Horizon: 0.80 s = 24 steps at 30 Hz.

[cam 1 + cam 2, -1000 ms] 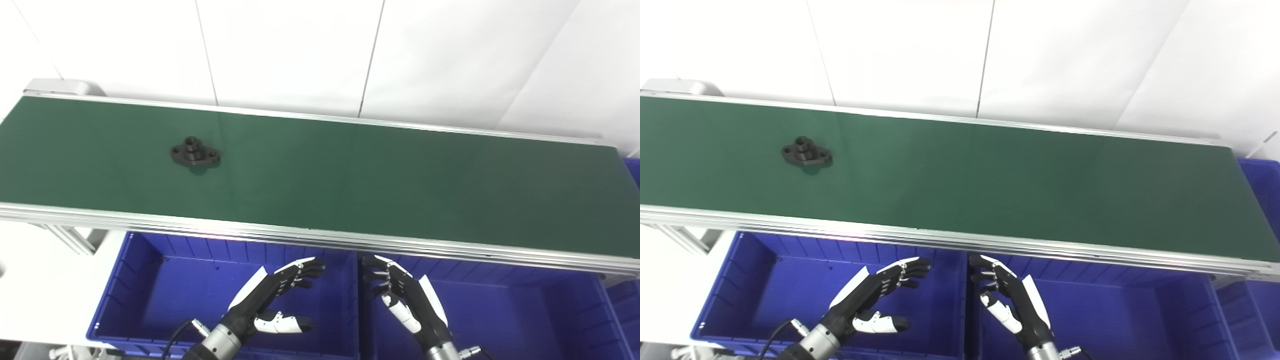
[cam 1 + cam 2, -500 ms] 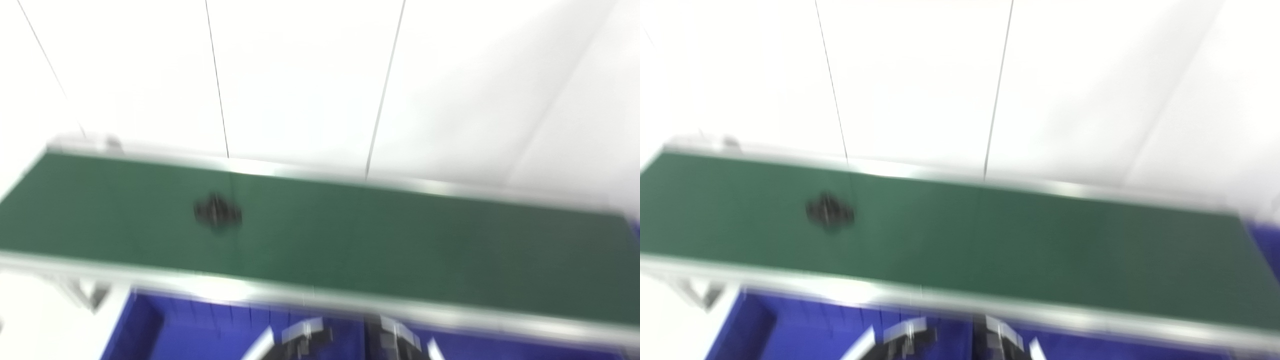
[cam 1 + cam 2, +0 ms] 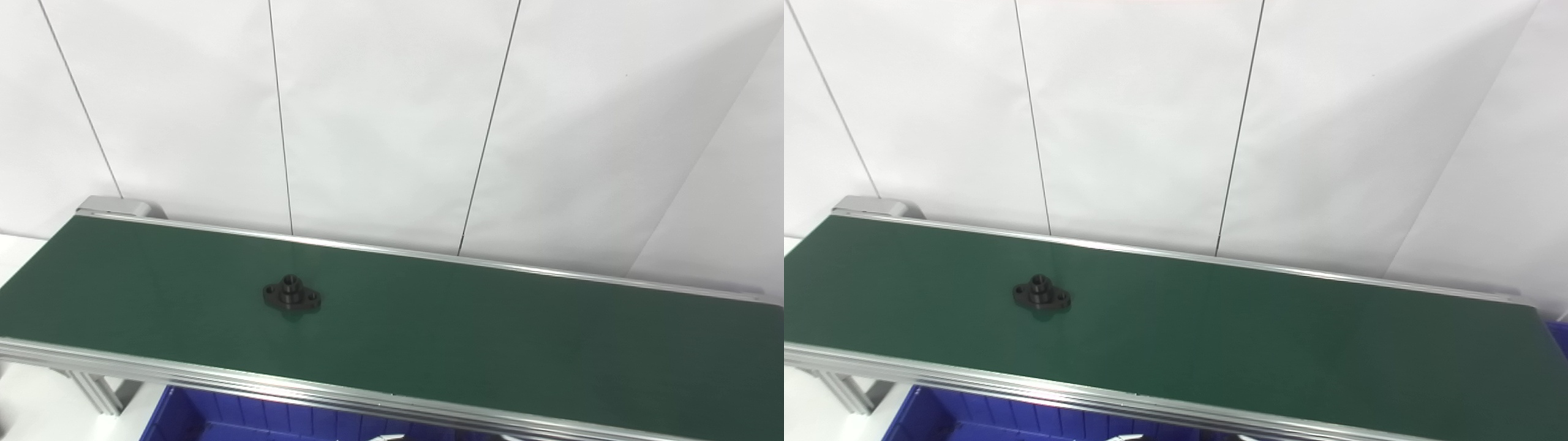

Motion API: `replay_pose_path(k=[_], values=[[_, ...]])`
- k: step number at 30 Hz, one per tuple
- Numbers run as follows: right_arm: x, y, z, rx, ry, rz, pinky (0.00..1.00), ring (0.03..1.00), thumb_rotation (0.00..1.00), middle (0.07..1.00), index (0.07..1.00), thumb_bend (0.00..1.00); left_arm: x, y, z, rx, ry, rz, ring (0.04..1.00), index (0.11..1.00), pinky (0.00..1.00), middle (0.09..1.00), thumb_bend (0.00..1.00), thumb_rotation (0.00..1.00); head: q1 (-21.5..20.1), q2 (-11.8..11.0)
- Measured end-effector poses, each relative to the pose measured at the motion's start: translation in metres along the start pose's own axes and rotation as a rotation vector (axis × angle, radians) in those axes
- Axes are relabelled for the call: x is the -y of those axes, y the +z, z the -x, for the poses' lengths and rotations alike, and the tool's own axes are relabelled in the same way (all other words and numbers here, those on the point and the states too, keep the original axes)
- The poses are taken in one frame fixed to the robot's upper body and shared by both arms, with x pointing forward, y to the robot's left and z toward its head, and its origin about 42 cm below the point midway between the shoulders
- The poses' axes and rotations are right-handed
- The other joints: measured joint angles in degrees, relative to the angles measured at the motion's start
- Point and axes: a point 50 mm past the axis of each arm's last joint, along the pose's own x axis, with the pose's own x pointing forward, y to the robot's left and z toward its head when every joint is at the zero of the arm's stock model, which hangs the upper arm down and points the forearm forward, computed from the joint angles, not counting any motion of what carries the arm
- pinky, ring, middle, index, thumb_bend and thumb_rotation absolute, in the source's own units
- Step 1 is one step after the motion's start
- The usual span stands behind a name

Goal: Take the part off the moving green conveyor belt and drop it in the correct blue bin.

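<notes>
A black flanged part with a raised hub and two bolt holes lies flat on the green conveyor belt, left of the belt's middle and about midway across its width. The right eye view shows the same part. Under the belt's near rail a strip of a blue bin shows at the picture's bottom edge. Only the tops of both hands are in the picture; the rest lies below the bottom edge.
The belt's aluminium near rail runs across the lower picture, with a support leg at the left. A white panelled wall stands right behind the belt. A second blue bin's corner peeks out at the belt's right end.
The camera has tilted upward, so the belt sits lower in the picture and most of both hands and of the bins has dropped out of view. The part has travelled a little to the right.
</notes>
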Motion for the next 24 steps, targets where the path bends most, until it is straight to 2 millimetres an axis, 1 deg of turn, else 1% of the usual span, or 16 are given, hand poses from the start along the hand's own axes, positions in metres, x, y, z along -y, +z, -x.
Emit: replay_pose_path(k=[2, 3, 4, 5, 6, 8, 10, 14, 17, 20, 24], values=[[0.005, 0.015, -0.004, 0.058, -0.037, 0.0, 0.55, 0.652, 0.8, 0.745, 0.725, 0.73, 0.0, 0.001, -0.001, 0.006, -0.001, -0.002, 0.824, 0.83, 0.73, 0.839, 0.89, 0.66, -0.1, 0.4], [0.006, 0.019, -0.005, 0.072, -0.046, 0.0, 0.55, 0.648, 0.79, 0.737, 0.718, 0.73, 0.0, 0.001, -0.001, 0.007, -0.002, -0.003, 0.825, 0.831, 0.73, 0.84, 0.9, 0.66, -0.2, 0.8], [0.006, 0.021, -0.006, 0.083, -0.053, 0.001, 0.55, 0.644, 0.74, 0.717, 0.698, 0.72, 0.0, 0.002, -0.001, 0.009, -0.002, -0.003, 0.829, 0.835, 0.74, 0.845, 0.9, 0.66, -0.3, 1.0], [0.007, 0.027, -0.007, 0.104, -0.064, 0.002, 0.55, 0.644, 0.73, 0.714, 0.695, 0.72, 0.0, 0.002, -0.002, 0.01, -0.003, -0.004, 0.829, 0.836, 0.74, 0.845, 0.9, 0.66, -0.3, 1.0], [0.008, 0.033, -0.008, 0.126, -0.073, 0.0, 0.55, 0.645, 0.71, 0.709, 0.689, 0.72, 0.0, 0.002, -0.001, 0.009, -0.003, -0.004, 0.829, 0.837, 0.74, 0.846, 0.9, 0.66, -0.7, 1.4], [0.011, 0.046, -0.013, 0.177, -0.101, -0.002, 0.55, 0.64, 0.67, 0.704, 0.68, 0.72, 0.0, 0.002, -0.001, 0.009, -0.002, -0.004, 0.827, 0.839, 0.74, 0.844, 0.89, 0.65, -0.7, 1.4], [0.014, 0.055, -0.018, 0.221, -0.125, 0.006, 0.54, 0.641, 0.64, 0.709, 0.679, 0.74, -0.001, 0.002, -0.001, 0.011, -0.002, -0.005, 0.834, 0.842, 0.75, 0.848, 0.89, 0.65, -1.2, 1.8], [0.023, 0.075, -0.033, 0.322, -0.156, 0.051, 0.56, 0.658, 0.62, 0.742, 0.717, 0.77, -0.001, 0.005, -0.002, 0.02, -0.001, -0.008, 0.838, 0.847, 0.75, 0.855, 0.89, 0.66, -1.4, 2.0], [0.036, 0.085, -0.053, 0.389, -0.178, 0.116, 0.55, 0.657, 0.7, 0.772, 0.753, 0.83, -0.001, 0.005, -0.002, 0.02, -0.002, -0.008, 0.841, 0.847, 0.75, 0.856, 0.89, 0.65, -1.4, 2.1], [0.043, 0.087, -0.071, 0.412, -0.184, 0.169, 0.53, 0.663, 0.83, 0.788, 0.785, 0.89, -0.001, 0.004, -0.002, 0.016, -0.003, -0.007, 0.848, 0.852, 0.76, 0.865, 0.89, 0.64, -1.5, 2.3], [0.045, 0.076, -0.087, 0.349, -0.169, 0.212, 0.54, 0.666, 0.86, 0.795, 0.799, 0.89, 0.0, 0.005, -0.003, 0.017, -0.004, -0.006, 0.844, 0.853, 0.75, 0.863, 0.88, 0.64, -1.7, 2.4]])
